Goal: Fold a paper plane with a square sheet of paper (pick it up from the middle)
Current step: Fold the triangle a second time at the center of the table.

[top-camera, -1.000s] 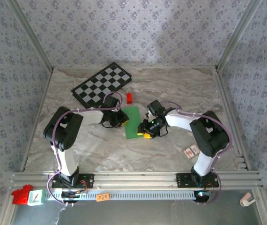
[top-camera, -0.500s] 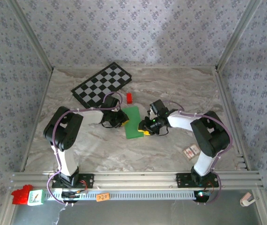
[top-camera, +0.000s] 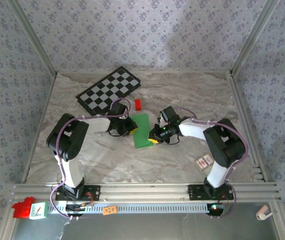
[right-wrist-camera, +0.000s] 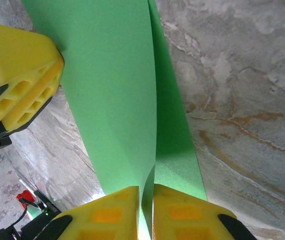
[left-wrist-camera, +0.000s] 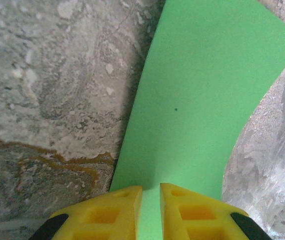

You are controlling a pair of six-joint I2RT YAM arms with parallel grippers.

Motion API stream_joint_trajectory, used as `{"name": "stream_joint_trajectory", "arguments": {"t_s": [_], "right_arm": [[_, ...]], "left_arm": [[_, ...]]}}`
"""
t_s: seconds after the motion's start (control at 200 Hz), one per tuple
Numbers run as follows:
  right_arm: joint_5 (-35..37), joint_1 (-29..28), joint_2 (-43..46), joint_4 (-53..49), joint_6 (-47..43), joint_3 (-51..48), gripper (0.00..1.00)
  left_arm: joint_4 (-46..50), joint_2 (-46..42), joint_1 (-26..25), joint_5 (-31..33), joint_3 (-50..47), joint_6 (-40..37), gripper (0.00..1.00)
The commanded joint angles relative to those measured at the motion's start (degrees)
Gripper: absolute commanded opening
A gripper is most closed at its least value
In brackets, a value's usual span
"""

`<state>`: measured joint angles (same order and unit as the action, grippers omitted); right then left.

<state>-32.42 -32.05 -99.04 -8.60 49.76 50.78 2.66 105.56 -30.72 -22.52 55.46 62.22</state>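
Note:
The square sheet of paper (top-camera: pixel 142 131) is bright green and lies folded to a narrow strip on the marble table between the two grippers. My left gripper (top-camera: pixel 132 128) holds its left edge, and in the left wrist view the yellow jaws (left-wrist-camera: pixel 151 202) stand nearly together with the paper (left-wrist-camera: pixel 202 100) running between them. My right gripper (top-camera: pixel 155 137) is at the paper's right, near edge. In the right wrist view its jaws (right-wrist-camera: pixel 146 202) pinch a raised fold of the paper (right-wrist-camera: pixel 112 90), and a left gripper's finger (right-wrist-camera: pixel 17 75) shows at the upper left.
A black-and-white checkerboard (top-camera: pixel 110 90) lies at the back left, with a small red block (top-camera: pixel 138 104) just behind the paper. A small printed card (top-camera: pixel 204 161) sits near the right arm's base. Patterned walls and metal rails enclose the table.
My right gripper has slid a little left onto the paper's edge and its jaws have closed on the fold. The left gripper has kept its hold and place.

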Motion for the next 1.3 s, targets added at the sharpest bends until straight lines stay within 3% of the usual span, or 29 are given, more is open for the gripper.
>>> {"name": "stream_joint_trajectory", "arguments": {"t_s": [0.0,0.285,0.555,0.74,0.935,1.094,1.294], "right_arm": [[-0.9,0.2,1.8,-2.0,0.3,-0.9,0.15],[-0.8,0.2,2.5,-1.5,1.2,-1.8,0.13],[-1.5,0.2,2.9,-2.2,1.6,-0.6,0.03],[-0.9,0.3,1.6,-9.3,1.5,3.6,0.01],[0.9,0.5,1.2,-16.0,0.6,6.1,0.01],[1.3,0.6,1.0,-17.6,0.3,6.2,0.01],[0.7,0.2,-0.3,-15.7,0.7,6.1,0.00]], "left_arm": [[3.7,2.8,0.0,0.6,-1.5,0.1,0.19],[3.6,2.6,0.0,0.3,-1.2,0.1,0.19],[0.1,0.0,-0.8,-2.4,0.7,-2.5,0.24],[4.7,-1.4,-1.8,-1.1,4.6,-7.8,0.25],[3.8,-1.7,-0.8,-0.5,4.3,-8.5,0.26],[3.8,-0.2,-0.5,-0.2,4.9,-9.6,0.29],[6.5,3.7,-0.7,-0.2,6.1,-9.7,0.26]]}}
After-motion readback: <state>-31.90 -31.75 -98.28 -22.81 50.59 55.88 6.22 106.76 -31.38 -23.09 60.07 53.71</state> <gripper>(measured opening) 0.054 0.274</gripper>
